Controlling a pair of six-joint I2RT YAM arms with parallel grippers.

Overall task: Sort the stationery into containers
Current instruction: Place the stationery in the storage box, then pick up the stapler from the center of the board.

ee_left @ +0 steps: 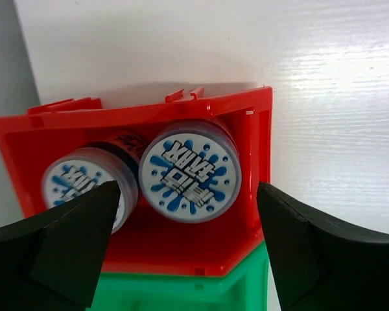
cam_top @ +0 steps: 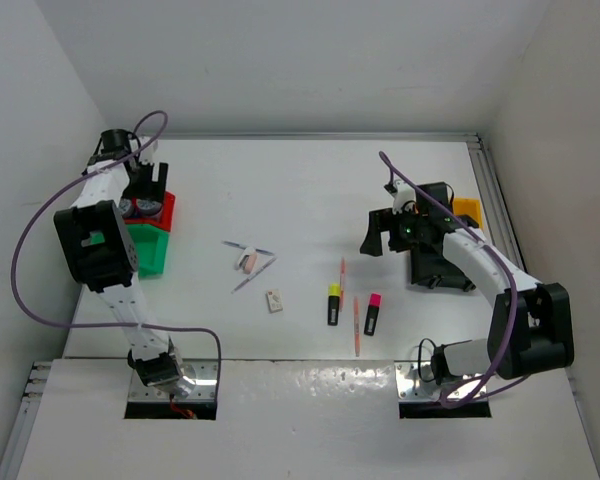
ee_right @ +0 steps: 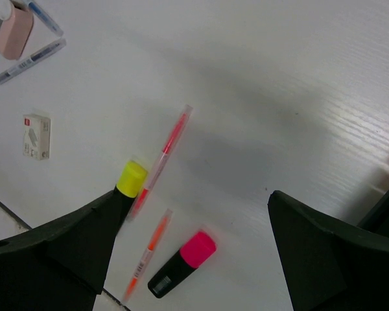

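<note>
Two blue-white round tubs [ee_left: 190, 172] [ee_left: 84, 188] lie in the red bin [ee_left: 136, 116], with the green bin [ee_left: 181, 291] next to it. My left gripper [ee_left: 188, 240] is open and empty just above the red bin [cam_top: 166, 212]. My right gripper [cam_top: 380, 235] is open and empty above the table, above the pink highlighter [ee_right: 181, 262], the yellow highlighter [ee_right: 131, 178] and a red pen and an orange pen [ee_right: 165, 152] [ee_right: 149, 249]. A pink eraser [cam_top: 248, 261], a beige eraser [cam_top: 274, 300] and two grey pens [cam_top: 248, 247] [cam_top: 255, 275] lie mid-table.
The black bin [cam_top: 435, 265] sits under my right arm, with the yellow-orange bin [cam_top: 467, 210] behind it by the right wall. The green bin [cam_top: 150, 250] stands in front of the red one at the left edge. Walls close in on the left, back and right.
</note>
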